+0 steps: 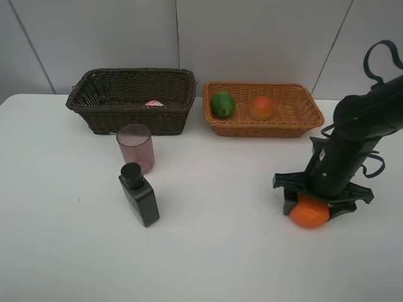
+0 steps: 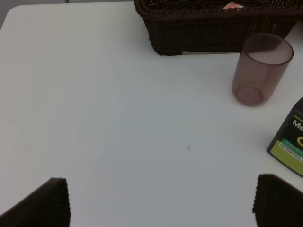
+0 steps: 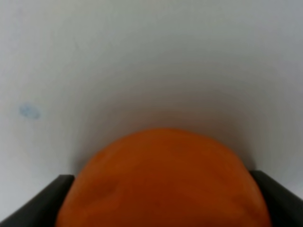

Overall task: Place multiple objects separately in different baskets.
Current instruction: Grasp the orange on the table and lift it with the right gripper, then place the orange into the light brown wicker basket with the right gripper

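My right gripper [image 1: 313,205] stands over the orange [image 1: 308,214] on the table at the front right, its fingers closed against both sides; in the right wrist view the orange [image 3: 163,184] fills the gap between them. My left gripper [image 2: 163,203] is open and empty above bare table, and is out of the high view. The mauve cup [image 1: 135,148] [image 2: 260,71] and black square bottle [image 1: 140,195] [image 2: 289,146] stand before the dark brown basket [image 1: 132,74] [image 2: 189,33], which holds the pink bottle [image 1: 153,103] [image 2: 233,6]. The tan basket [image 1: 264,129] holds the green fruit [image 1: 222,103] and peach-coloured fruit [image 1: 261,107].
Both baskets stand side by side at the back of the white table [image 1: 208,251], close to the grey wall. The right arm [image 1: 352,138] slants down from the right edge.
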You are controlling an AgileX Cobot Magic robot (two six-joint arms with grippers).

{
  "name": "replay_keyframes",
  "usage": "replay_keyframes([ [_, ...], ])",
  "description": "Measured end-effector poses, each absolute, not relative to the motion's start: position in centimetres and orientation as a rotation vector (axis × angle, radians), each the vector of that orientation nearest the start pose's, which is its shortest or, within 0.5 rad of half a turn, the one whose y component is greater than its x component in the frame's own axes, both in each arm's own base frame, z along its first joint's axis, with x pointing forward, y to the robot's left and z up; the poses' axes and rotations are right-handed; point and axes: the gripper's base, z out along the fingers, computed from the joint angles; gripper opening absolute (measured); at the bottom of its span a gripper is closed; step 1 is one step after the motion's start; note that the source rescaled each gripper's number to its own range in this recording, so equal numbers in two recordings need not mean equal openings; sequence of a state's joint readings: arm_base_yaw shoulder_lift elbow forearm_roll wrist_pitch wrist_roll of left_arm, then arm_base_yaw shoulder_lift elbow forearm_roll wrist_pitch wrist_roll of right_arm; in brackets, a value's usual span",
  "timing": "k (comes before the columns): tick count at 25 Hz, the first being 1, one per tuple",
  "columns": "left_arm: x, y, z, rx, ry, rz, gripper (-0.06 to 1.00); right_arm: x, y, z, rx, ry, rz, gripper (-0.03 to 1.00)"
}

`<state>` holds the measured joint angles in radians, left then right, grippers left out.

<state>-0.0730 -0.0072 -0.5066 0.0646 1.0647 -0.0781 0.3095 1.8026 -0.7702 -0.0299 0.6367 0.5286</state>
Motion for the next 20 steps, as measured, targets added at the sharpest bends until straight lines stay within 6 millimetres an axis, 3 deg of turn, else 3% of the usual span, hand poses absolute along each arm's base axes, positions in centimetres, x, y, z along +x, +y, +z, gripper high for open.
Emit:
replay_keyframes([
  [3, -0.7, 0.6, 27.9, -0.009, 2.033, -0.018, 1.00, 25.4, 7.9, 10.9, 0.302, 3.130, -0.036, 0.63],
  [6, -0.7, 0.6, 27.9, -0.009, 2.033, -0.018, 1.00, 26.2, 8.0, 12.4, 0.267, 3.130, -0.072, 0.63],
  [10, -0.7, 0.6, 27.9, -0.009, 2.033, -0.018, 1.00, 28.4, 8.3, 15.5, 0.158, 3.128, -0.134, 0.63],
  [17, -0.7, 0.6, 27.9, -0.009, 2.033, -0.018, 1.00, 32.4, 9.6, 20.8, 0.024, 3.022, -0.069, 0.63],
  [20, -0.7, 0.6, 27.9, -0.009, 2.033, -0.018, 1.00, 34.5, 10.3, 22.0, -0.014, 2.977, -0.048, 0.63],
])
